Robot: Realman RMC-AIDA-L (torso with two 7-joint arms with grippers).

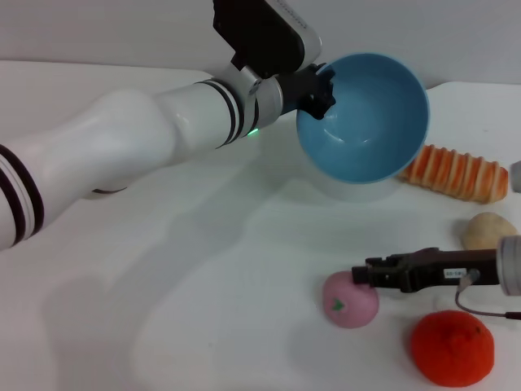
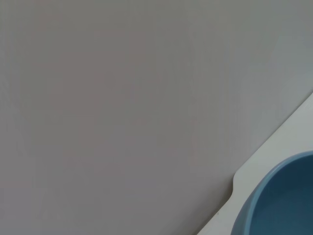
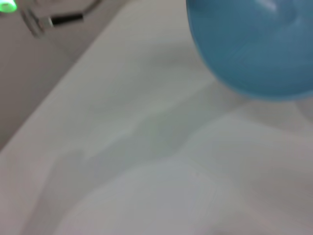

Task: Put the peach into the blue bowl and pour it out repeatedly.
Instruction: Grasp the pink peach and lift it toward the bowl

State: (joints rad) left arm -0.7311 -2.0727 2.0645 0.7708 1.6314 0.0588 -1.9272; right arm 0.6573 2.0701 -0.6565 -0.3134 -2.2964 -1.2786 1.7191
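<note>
Bowl [image 1: 366, 114] tipped on its side, mouth facing the camera, empty, rim clenched in left claw [image 1: 319, 91]. Peach [image 1: 350, 300] out on the desk [image 1: 203, 269], so a pour looks finished. Right claw [image 1: 362, 274] touching the peach's top; whether released or closed, cannot tell. Left to do, judging from this: grasp peach, drop it back in, pour again.

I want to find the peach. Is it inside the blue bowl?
No. The tipped blue bowl is empty; the peach lies on the table.
</note>
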